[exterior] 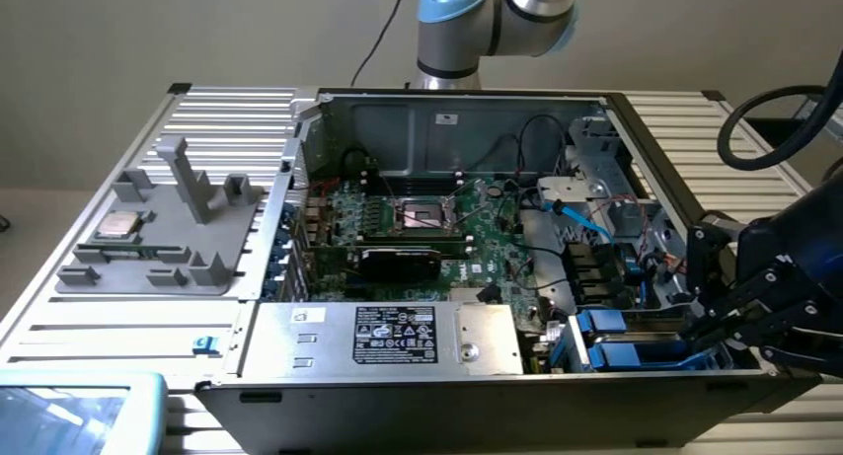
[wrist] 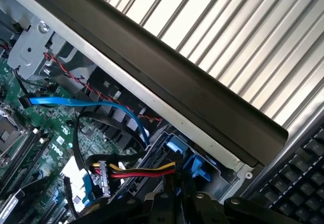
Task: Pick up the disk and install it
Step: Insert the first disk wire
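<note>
Since the disk (exterior: 638,356) seems already seated in its bay (exterior: 570,342) (blue rails (wrist: 178,148) showing), little is left; the hand (exterior: 701,329), clenched on something thin, sits just beside it.

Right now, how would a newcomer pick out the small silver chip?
At the exterior view's left, beside the open computer case, lies a grey tray. On its left part sits the small square chip, the only shiny metal piece among matte grey posts.
</note>
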Motion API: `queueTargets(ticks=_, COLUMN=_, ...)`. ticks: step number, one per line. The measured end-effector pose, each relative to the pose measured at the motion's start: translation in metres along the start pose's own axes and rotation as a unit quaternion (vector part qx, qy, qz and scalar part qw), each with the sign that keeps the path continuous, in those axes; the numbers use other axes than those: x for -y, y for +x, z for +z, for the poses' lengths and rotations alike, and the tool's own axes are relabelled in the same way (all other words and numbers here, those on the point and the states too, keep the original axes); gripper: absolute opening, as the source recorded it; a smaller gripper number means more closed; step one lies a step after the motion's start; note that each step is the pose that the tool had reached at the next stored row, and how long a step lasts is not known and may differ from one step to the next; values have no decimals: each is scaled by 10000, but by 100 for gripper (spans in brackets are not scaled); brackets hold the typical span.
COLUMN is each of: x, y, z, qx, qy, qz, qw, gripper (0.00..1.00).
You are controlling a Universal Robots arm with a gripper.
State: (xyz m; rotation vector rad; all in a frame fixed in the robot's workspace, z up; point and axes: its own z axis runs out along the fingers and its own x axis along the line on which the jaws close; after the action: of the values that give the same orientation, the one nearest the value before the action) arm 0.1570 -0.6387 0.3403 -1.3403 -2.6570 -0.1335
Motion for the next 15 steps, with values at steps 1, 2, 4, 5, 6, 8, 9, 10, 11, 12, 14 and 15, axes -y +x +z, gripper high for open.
queueTargets(ticks=1, x=-2, y=3, z=1, qx=0, qy=-1, qz=7, qw=10000, gripper=16)
queueTargets(ticks=2, x=-3, y=4, z=0, qx=1, qy=-2, qz=15, qw=10000, gripper=16)
queueTargets(ticks=4, x=-3, y=6, z=-1, qx=5, qy=-3, qz=35, qw=10000, gripper=16)
queueTargets(ticks=5, x=-2, y=8, z=-4, qx=16, qy=4, qz=43, qw=10000, gripper=16)
queueTargets(ticks=6, x=-1, y=9, z=-8, qx=30, qy=13, qz=51, qw=10000, gripper=16)
queueTargets(ticks=8, x=1, y=12, z=-15, qx=63, qy=34, qz=67, qw=10000, gripper=16)
queueTargets(ticks=9, x=4, y=14, z=-19, qx=75, qy=41, qz=77, qw=9999, gripper=16)
queueTargets(ticks=10, x=9, y=19, z=-23, qx=79, qy=43, qz=86, qw=9999, gripper=16)
queueTargets(ticks=11, x=15, y=24, z=-26, qx=80, qy=42, qz=94, qw=9999, gripper=16)
queueTargets(ticks=12, x=22, y=29, z=-29, qx=80, qy=40, qz=103, qw=9999, gripper=16)
queueTargets(ticks=14, x=39, y=43, z=-29, qx=80, qy=36, qz=122, qw=9999, gripper=16)
queueTargets(ticks=15, x=47, y=49, z=-28, qx=82, qy=36, qz=133, qw=9999, gripper=16)
